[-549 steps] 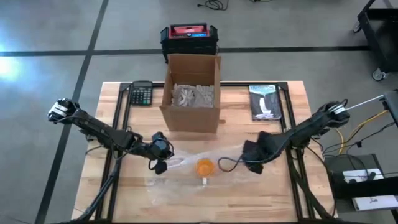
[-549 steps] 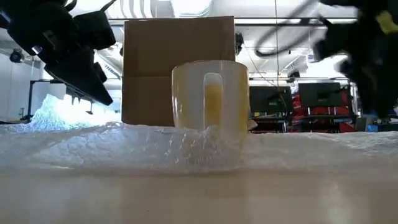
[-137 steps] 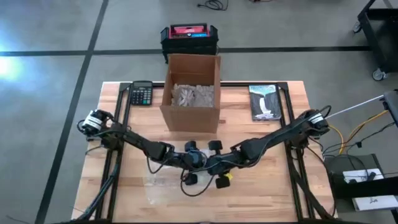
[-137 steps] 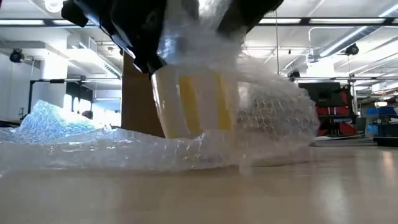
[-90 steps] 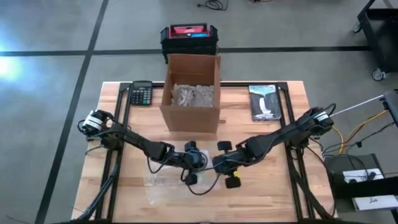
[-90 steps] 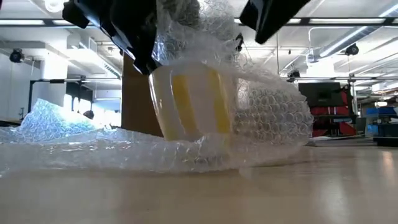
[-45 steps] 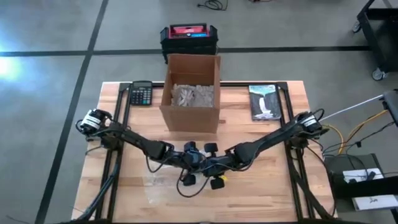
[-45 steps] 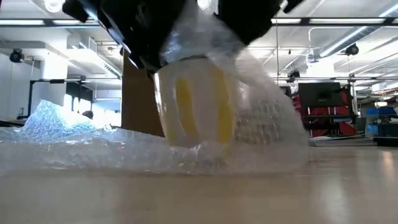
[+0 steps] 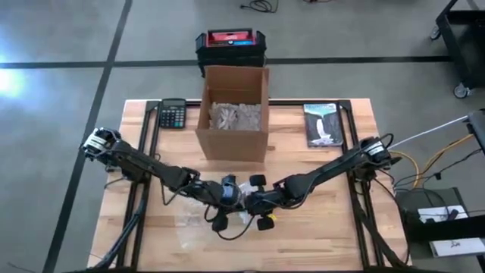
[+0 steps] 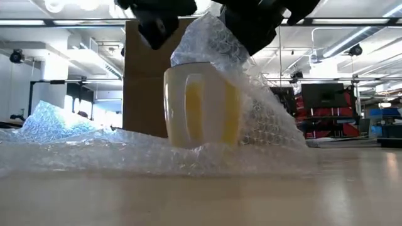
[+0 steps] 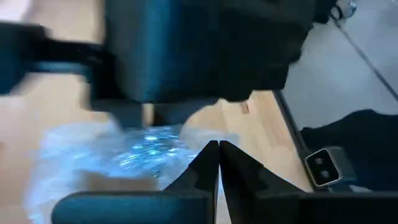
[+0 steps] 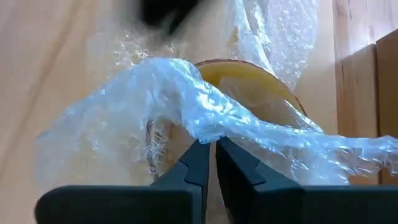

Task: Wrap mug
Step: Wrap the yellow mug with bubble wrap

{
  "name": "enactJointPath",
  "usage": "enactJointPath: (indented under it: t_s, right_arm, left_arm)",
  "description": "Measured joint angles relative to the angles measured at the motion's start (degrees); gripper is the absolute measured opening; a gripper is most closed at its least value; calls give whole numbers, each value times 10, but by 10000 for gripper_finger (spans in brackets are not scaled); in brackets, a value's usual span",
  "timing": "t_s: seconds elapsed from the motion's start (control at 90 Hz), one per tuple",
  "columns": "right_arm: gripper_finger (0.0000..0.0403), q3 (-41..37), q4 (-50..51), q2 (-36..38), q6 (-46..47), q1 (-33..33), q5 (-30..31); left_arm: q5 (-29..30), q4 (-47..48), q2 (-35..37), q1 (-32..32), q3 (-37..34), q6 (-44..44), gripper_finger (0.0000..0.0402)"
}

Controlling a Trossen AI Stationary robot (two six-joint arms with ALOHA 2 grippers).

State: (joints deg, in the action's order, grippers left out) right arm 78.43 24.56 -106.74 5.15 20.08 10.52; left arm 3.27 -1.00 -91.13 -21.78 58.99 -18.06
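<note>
while both arms meet over mug (image 10: 201, 103), wrap (image 12: 205, 118) pinched

Cream mug (image 10: 202, 105) upright, yellow inside, bubble wrap (image 10: 251, 107) draped over rim and under base.

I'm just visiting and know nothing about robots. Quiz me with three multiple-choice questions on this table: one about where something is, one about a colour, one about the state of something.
1. Where is the calculator?
A. left of the cardboard box
B. inside it
C. under the mug

2. What colour is the mug inside?
A. blue
B. yellow
C. black

3. How does the bubble wrap lie?
A. rolled up in the box
B. flat, away from the mug
C. draped over the mug

Answers: 1 A, the high view shows it beside the box at the table's back edge. 2 B, the right wrist view shows yellow at the rim. 3 C, the right gripper pinches wrap over the mug.
</note>
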Motion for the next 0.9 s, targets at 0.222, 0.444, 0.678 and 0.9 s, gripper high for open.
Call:
enactJointPath:
  t_s: [0.222, 0.444, 0.678, 0.9]
  right_arm:
    - [13, 8, 30, 1, 6, 3, 0]
    - [14, 89, 150, 20, 2, 7, 0]
    - [14, 94, 103, 15, -27, -1, 31]
    - [14, 90, 106, -34, -22, -9, 38]
  left_arm:
    - [54, -12, -68, 16, -9, -18, 0]
    - [62, -17, -91, 23, -9, -40, 0]
    - [57, -19, -94, 21, -9, -38, 0]
    - [52, -19, -84, 22, -12, -36, 0]
